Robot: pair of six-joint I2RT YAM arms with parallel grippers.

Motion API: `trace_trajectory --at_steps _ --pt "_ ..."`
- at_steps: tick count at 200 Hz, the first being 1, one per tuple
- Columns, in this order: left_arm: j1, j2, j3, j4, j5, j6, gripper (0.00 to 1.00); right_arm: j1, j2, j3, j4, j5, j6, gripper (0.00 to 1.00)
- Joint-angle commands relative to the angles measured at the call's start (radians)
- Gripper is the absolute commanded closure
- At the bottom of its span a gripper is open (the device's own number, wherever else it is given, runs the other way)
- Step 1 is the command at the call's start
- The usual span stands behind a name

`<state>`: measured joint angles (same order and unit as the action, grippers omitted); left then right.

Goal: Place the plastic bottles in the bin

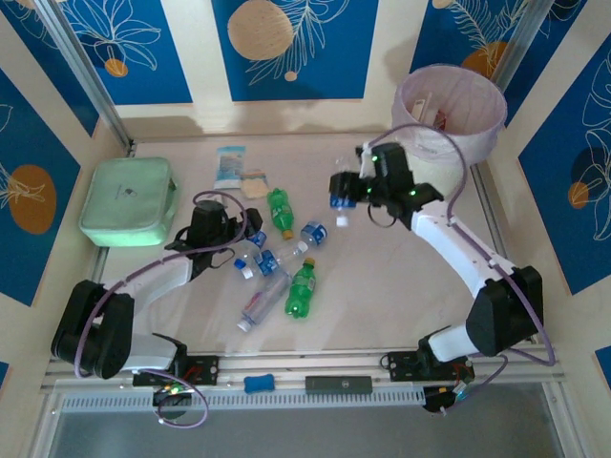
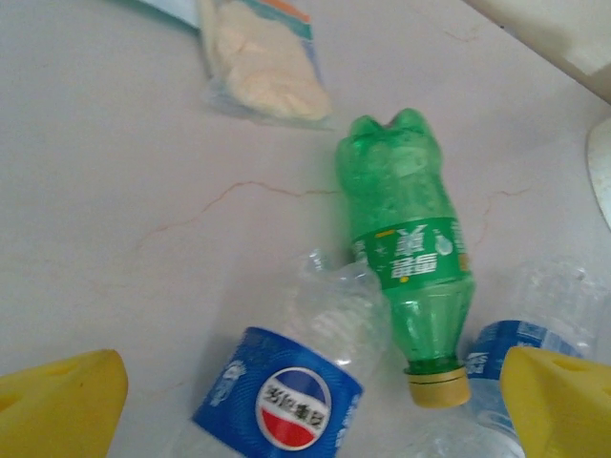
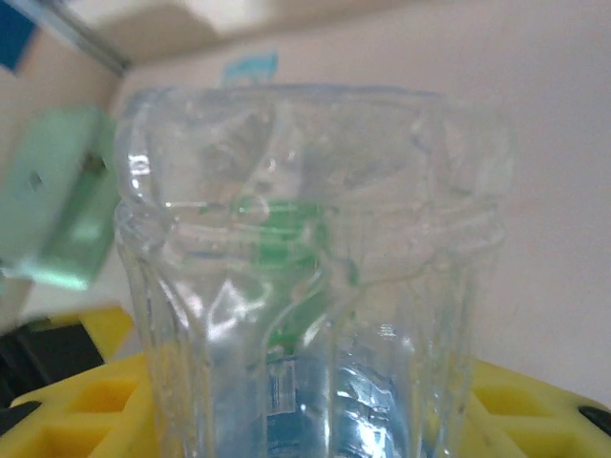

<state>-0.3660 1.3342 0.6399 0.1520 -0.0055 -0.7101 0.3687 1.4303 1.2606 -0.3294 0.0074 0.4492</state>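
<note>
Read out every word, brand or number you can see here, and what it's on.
"百事可乐", as it seems to read, across a red, white and blue roundel: blue label of the clear bottle.
"雪碧", upside down and blurred, uncertain: label of the green bottle.
Too small or blurred: print on the packet, mark on the green pouch, label of the held bottle.

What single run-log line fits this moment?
right jaws: shut on clear bottle, short of bin | left jaws: open over another clear bottle | table: more bottles lying
</note>
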Motion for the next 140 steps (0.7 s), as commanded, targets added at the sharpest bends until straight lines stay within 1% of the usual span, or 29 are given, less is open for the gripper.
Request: trace_trajectory --at_steps 1,22,49,76,94,121,140 --pt "0.018 -0.037 -0.022 0.027 -0.016 -0.034 0.0 -0.076 0.023 0.132 0.045 -0.058 -0.054 0.55" --pt "0.023 -0.048 -0.022 0.021 -0.02 -0.029 0.0 -0.152 0.06 0.254 0.032 -0.059 -0.064 0.55" --pt "0.024 -0.049 -0.028 0.023 -0.021 -0.034 0.0 -0.232 0.096 0.367 0.075 -0.055 -0.08 0.55" --pt "0.024 -0.05 -0.033 0.026 -0.016 -0.043 0.0 -0.305 0.146 0.485 0.087 -0.012 -0.096 0.55" --pt "0.025 -0.052 -0.034 0.024 -0.016 -0.045 0.0 -0.343 0.19 0.546 0.091 0.051 -0.119 0.56" --pt "0.025 -0.062 -0.031 0.021 -0.013 -0.043 0.0 -0.384 0.278 0.63 0.072 0.204 -0.163 0.56" --pt "0.025 -0.072 -0.028 0.006 -0.019 -0.037 0.0 -0.421 0.351 0.692 0.037 0.253 -0.162 0.56"
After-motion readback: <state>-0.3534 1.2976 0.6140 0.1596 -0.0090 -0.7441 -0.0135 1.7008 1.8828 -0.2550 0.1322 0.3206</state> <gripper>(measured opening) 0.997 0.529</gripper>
